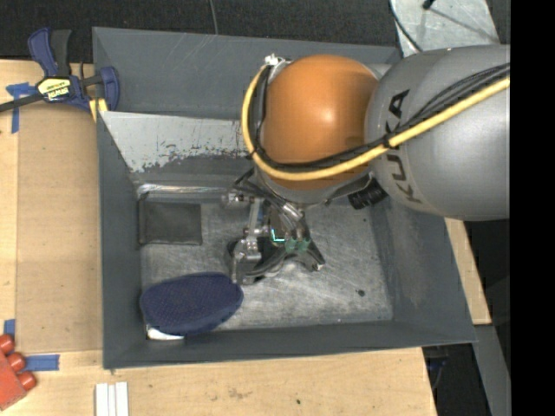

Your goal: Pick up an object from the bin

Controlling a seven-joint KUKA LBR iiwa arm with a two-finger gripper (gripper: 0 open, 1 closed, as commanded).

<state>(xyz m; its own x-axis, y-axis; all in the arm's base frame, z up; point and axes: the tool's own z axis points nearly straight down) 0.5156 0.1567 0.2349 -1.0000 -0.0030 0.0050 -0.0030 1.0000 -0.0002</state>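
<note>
orange wrist cover [316, 111] hanging over mid-bin | hand [264, 254] sitting low just beside blue oval pad [192, 303], spread or pressed together: cannot tell | pad lying front-left in bin [117, 258], probably soft, light, grippy knit | pinching across its right end looking best

Your rounded orange wrist cover [316, 111] hides the upper part of the gripper [262, 260] and the floor of the grey metal bin [117, 258] beneath it. Your silver arm [451, 137] is cut off at the right. Front left: a white piece [165, 334] lies mostly tucked under the dark blue oval fabric pad [191, 304]; you cannot tell its kind.
</note>
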